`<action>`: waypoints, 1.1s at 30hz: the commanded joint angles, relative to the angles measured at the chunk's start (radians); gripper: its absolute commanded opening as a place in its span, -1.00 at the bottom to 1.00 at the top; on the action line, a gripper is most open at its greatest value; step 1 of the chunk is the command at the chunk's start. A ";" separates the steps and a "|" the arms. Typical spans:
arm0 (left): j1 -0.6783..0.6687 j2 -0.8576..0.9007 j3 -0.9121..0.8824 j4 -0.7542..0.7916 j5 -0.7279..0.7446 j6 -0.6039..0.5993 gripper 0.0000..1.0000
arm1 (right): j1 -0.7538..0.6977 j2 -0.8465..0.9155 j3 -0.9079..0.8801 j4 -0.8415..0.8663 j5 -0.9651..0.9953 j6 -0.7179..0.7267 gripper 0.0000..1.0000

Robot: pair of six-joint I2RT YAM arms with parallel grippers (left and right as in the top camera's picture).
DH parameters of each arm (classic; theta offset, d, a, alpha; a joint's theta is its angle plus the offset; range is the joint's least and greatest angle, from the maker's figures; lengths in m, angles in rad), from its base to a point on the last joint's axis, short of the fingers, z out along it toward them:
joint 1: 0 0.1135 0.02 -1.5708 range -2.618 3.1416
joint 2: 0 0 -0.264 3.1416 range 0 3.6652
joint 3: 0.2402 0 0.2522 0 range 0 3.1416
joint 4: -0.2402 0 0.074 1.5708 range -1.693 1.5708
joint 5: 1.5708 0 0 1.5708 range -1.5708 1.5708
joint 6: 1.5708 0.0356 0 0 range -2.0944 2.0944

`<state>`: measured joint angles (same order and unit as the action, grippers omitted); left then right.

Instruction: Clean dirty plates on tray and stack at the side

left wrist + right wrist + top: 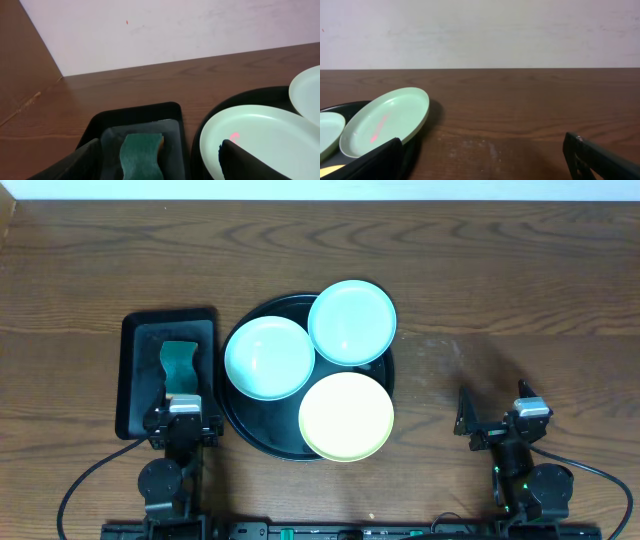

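The round black tray [262,435] holds three plates. An aqua plate [268,357] lies at its left, another aqua plate [351,321] leans on its far right rim, and a pale yellow plate [346,416] lies at the front right. The left plate [265,145] and the far plate [387,120] each carry a pink smear. My left gripper [183,412] is open and empty at the near edge of the small tray [160,167]. My right gripper [492,420] is open and empty over bare table, right of the round tray [485,165].
A black rectangular tray [135,380] at the left holds a green sponge [178,365], also seen in the left wrist view [142,155]. Bare wooden table [500,310] spreads right of the round tray. A pale wall runs behind the table's far edge.
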<state>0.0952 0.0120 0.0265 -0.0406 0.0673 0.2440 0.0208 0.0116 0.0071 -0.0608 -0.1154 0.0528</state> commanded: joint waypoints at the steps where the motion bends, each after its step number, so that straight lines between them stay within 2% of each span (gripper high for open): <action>1: -0.005 -0.008 -0.023 -0.024 0.001 0.013 0.49 | 0.011 -0.006 -0.002 -0.003 0.003 0.013 0.99; 28: -0.005 -0.008 -0.023 -0.024 0.001 0.013 0.48 | 0.011 -0.006 -0.002 -0.001 0.002 0.014 0.99; 33: -0.005 -0.008 -0.008 -0.025 0.001 0.013 0.49 | 0.011 -0.006 -0.002 0.041 -0.017 0.014 0.99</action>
<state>0.0952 0.0120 0.0265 -0.0406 0.0673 0.2440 0.0208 0.0120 0.0071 -0.0471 -0.1158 0.0528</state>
